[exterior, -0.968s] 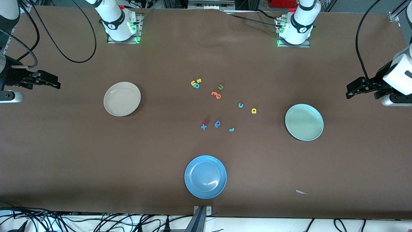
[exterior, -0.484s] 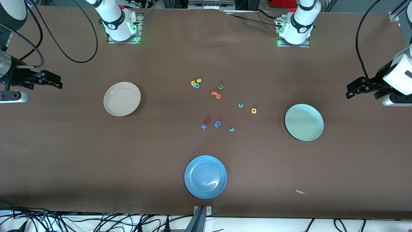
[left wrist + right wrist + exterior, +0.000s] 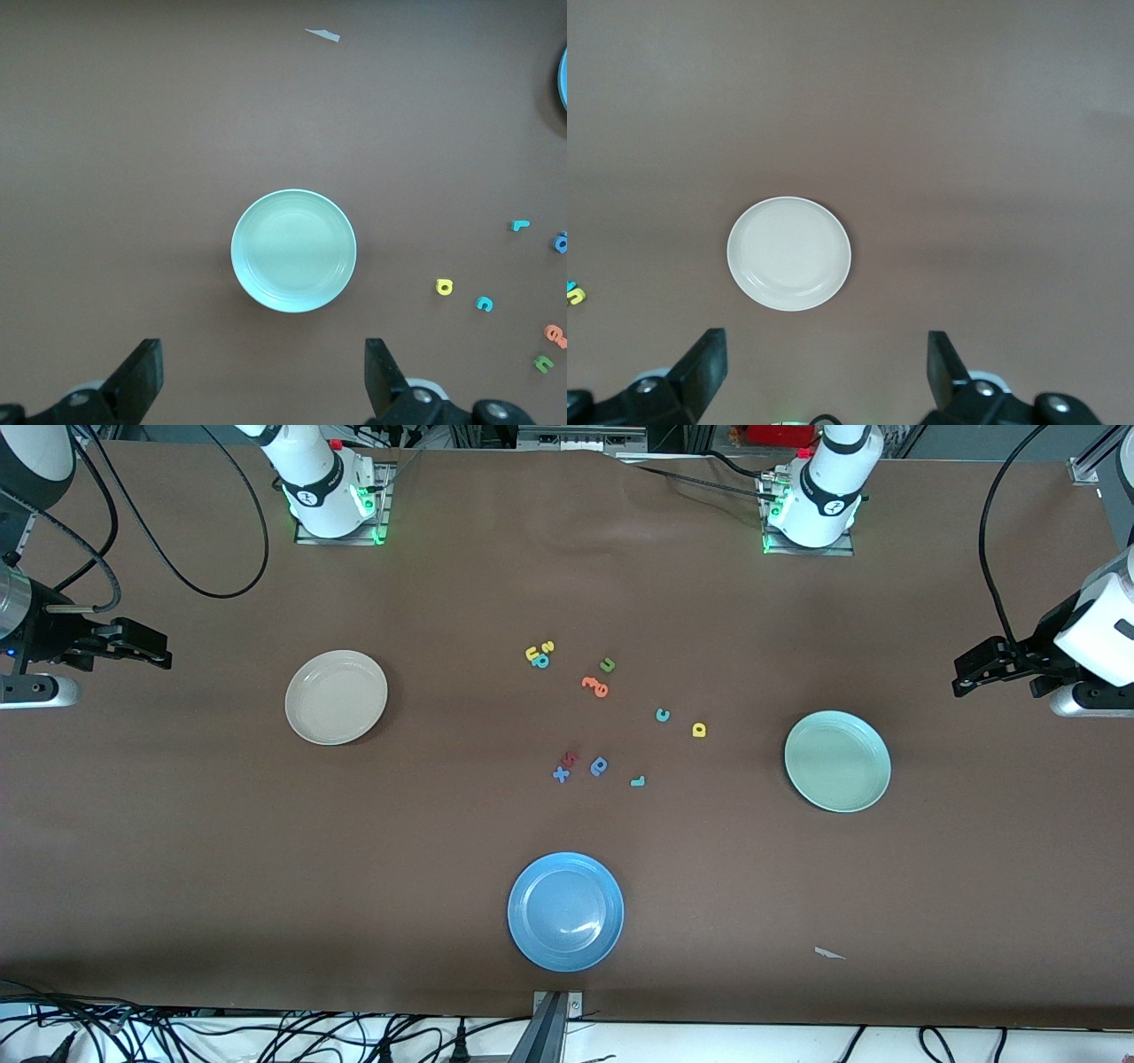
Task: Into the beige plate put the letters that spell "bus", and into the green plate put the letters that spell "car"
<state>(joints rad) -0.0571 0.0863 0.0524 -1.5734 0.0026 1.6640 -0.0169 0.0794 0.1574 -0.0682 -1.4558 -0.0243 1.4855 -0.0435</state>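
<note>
The beige plate (image 3: 336, 697) (image 3: 788, 253) lies empty toward the right arm's end, the green plate (image 3: 837, 761) (image 3: 293, 251) empty toward the left arm's end. Mid-table, a yellow u (image 3: 532, 654), a yellow s (image 3: 548, 646) and a teal looped letter (image 3: 541, 661) cluster together. Nearer the green plate lie a teal c (image 3: 662, 715) (image 3: 484, 304), a yellow blocky letter (image 3: 699, 730) (image 3: 444, 287) and a teal hooked bar (image 3: 637, 781) (image 3: 520, 225). My right gripper (image 3: 159, 652) (image 3: 823, 343) hangs open over the table's end. My left gripper (image 3: 959, 677) (image 3: 263, 354) does the same at its end.
A blue plate (image 3: 565, 911) sits near the front edge. Other letters lie among the rest: a green u (image 3: 607, 664), orange ones (image 3: 595, 685), a red one (image 3: 571, 758), a blue rounded one (image 3: 600, 765) and a blue x (image 3: 561, 774). A paper scrap (image 3: 829, 953) lies near the front edge.
My right gripper has edged slightly toward the beige plate, then stopped. The left arm and all letters have stayed put.
</note>
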